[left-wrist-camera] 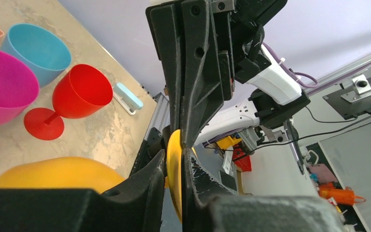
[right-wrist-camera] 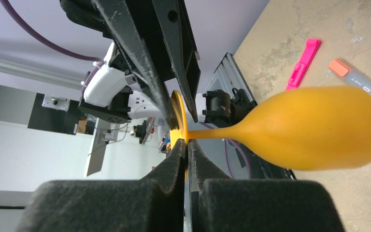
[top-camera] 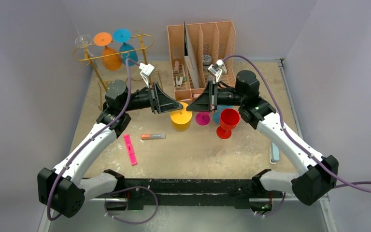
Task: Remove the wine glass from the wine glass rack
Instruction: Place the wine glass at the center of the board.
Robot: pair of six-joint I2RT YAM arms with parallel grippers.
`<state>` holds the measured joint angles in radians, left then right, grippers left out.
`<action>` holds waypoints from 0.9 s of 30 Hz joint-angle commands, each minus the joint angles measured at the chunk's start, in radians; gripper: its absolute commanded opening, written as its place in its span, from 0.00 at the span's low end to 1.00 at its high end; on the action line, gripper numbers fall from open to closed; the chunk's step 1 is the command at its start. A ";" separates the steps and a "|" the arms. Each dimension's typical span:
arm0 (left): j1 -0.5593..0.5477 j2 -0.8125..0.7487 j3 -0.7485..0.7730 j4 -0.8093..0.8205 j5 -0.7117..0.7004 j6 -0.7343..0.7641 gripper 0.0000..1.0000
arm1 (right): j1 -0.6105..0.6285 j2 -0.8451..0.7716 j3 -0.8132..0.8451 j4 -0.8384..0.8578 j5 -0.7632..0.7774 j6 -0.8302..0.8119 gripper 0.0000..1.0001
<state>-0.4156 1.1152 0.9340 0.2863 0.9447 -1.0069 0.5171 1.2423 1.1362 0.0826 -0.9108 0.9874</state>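
The gold wire wine glass rack (top-camera: 92,54) stands at the back left. An orange glass (top-camera: 110,57), a blue glass (top-camera: 125,48) and a clear glass (top-camera: 83,41) hang from it. A yellow wine glass (top-camera: 180,120) is held mid-table with its bowl down. My left gripper (top-camera: 178,105) is opening around its round foot, seen edge-on in the left wrist view (left-wrist-camera: 175,169). My right gripper (top-camera: 191,106) meets it from the other side and is shut on the same foot (right-wrist-camera: 178,116). The yellow bowl (right-wrist-camera: 319,128) hangs beside the fingers.
A peach plastic organiser (top-camera: 222,36) stands at the back centre. A red glass (top-camera: 228,122), a magenta glass (top-camera: 203,118) and a blue glass (top-camera: 218,114) stand right of the yellow one. A pink clip (top-camera: 130,149), an orange-capped marker (top-camera: 153,137) and a light blue bar (top-camera: 274,153) lie on the table.
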 commanded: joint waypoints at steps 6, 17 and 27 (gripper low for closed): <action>-0.006 -0.037 0.085 -0.224 0.012 0.157 0.49 | 0.005 -0.052 -0.010 -0.026 0.049 -0.043 0.00; -0.006 0.012 0.204 -0.574 0.156 0.342 0.73 | 0.006 -0.106 -0.022 -0.221 0.209 -0.230 0.00; -0.042 0.079 0.154 -0.556 0.120 0.330 0.63 | 0.006 -0.118 -0.037 -0.167 0.210 -0.200 0.00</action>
<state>-0.4412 1.1572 1.1000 -0.2726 1.0798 -0.7029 0.5175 1.1378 1.0973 -0.1204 -0.7158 0.8024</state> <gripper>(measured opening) 0.660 0.009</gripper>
